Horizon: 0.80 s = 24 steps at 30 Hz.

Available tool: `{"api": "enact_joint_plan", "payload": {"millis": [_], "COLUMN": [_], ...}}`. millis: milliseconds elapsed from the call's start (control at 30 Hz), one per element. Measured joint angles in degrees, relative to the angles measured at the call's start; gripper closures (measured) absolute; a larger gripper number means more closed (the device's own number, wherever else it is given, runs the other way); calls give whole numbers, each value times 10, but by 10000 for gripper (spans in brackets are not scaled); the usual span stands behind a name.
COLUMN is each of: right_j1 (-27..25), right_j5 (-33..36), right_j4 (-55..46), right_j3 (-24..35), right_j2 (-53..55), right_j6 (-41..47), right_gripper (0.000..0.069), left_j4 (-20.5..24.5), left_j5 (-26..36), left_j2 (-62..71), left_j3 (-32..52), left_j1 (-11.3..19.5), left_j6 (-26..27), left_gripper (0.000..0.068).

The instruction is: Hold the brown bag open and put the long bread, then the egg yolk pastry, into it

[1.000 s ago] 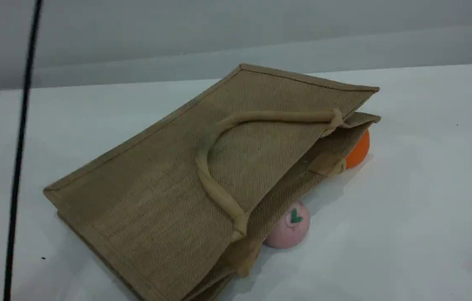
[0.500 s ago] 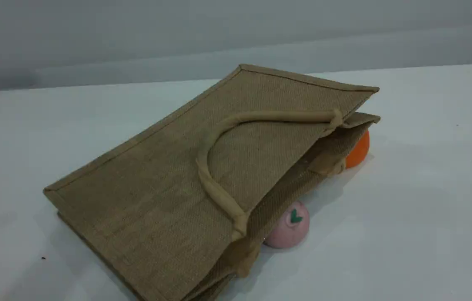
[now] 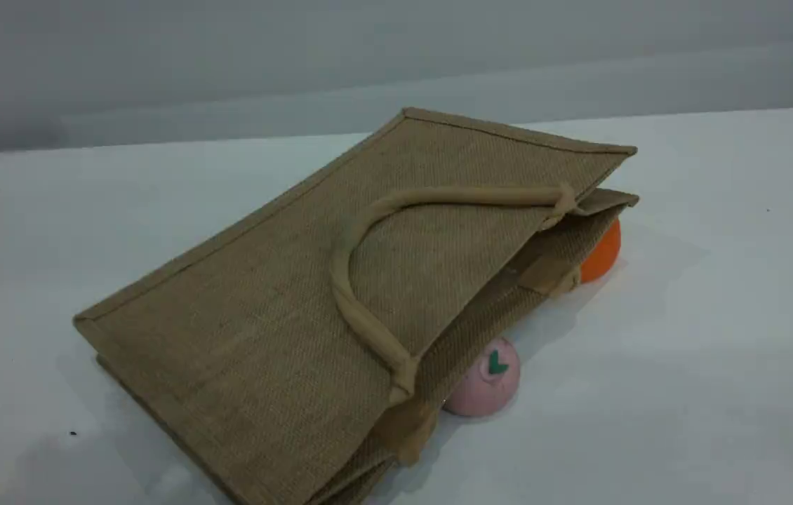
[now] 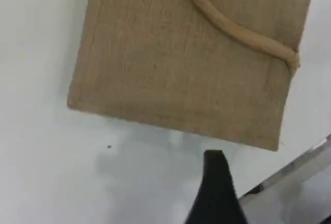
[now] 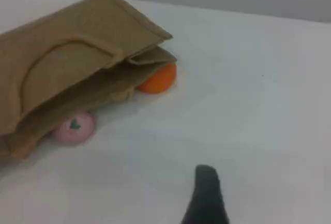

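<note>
Bag (image 3: 284, 308) lies flat mid-surface, mouth toward the right edge, facing the right hand (image 5: 206, 182); both hands, left hand (image 4: 214, 164) included, wide and empty.

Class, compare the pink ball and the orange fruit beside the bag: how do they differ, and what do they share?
The pink ball is pale pink with a green leaf mark; the orange fruit is plain bright orange. The ball shows almost whole near the bag's front corner; the fruit is partly hidden near its far corner. Both rest on the table, tucked under the bag's open edge.
</note>
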Motion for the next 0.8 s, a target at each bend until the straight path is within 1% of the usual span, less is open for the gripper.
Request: {"api": "enact_joint_plan", "payload": {"millis": [33,100,267,367,433,500,567,733,800], "right_j1": [0,0,0,0,0,0,0,0,0], "right_j5": [0,0,1,1,1,1,1,2,2], "right_j4": [-1,0,4,5,5,5,5,5,5], "right_j3": [0,0,0,-1,0,0,0,0,0], "right_j2": [0,0,1,1,1,1,1,1,1], "right_j6": [0,1,2,2,2,2,2,2,2], "right_gripper": [213,213,213,213,213,213,213,213,213], "left_j4": [2,22,90,131,146,146,144,144,145], "left_j5": [-7,-31,-89,-93,-81,-80,-61,-13,-13], "left_j2": [-26,-75,-220,-306,-360,-417,-466,-580,-619], "left_j3": [21,64,186,256,296,333,356,362,363], "left_j1": [0,0,0,0,0,0,0,0,0], "left_j6": [-11,-30,-111,-157,-179,-186,-188,-188,-188], "left_gripper": [215,215,215,215,215,215,215,215,215]}}
